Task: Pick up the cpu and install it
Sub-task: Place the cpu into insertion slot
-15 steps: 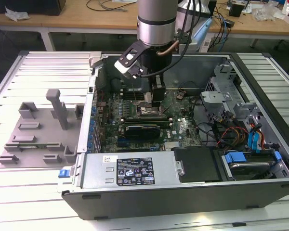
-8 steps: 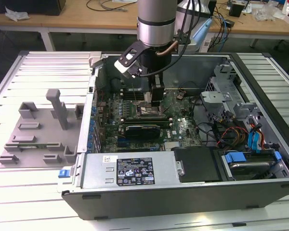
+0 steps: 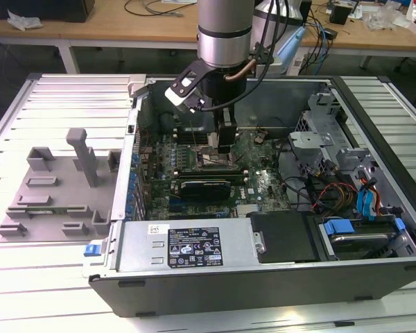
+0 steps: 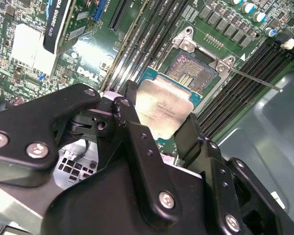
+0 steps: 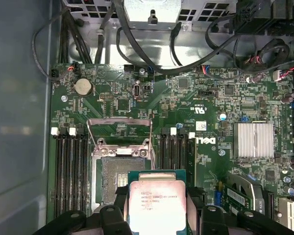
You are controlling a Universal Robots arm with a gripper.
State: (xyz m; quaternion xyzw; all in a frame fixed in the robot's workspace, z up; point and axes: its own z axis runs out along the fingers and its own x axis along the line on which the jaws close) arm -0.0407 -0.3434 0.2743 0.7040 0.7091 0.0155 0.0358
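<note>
One cpu (image 5: 157, 204), silvery top up, sits pinched by its edges between the jaws of the gripper (image 4: 161, 125). It hangs just above the motherboard (image 5: 186, 105) and partly overlaps the open socket (image 5: 118, 172) (its retaining frame (image 5: 120, 153) is flipped back). The board lies inside the computer case (image 3: 263, 288) on the desk (image 3: 28, 277). To seat it well, I judge the chip should stay level, square up with the socket's edges and descend straight, never sliding across the contacts.
</note>
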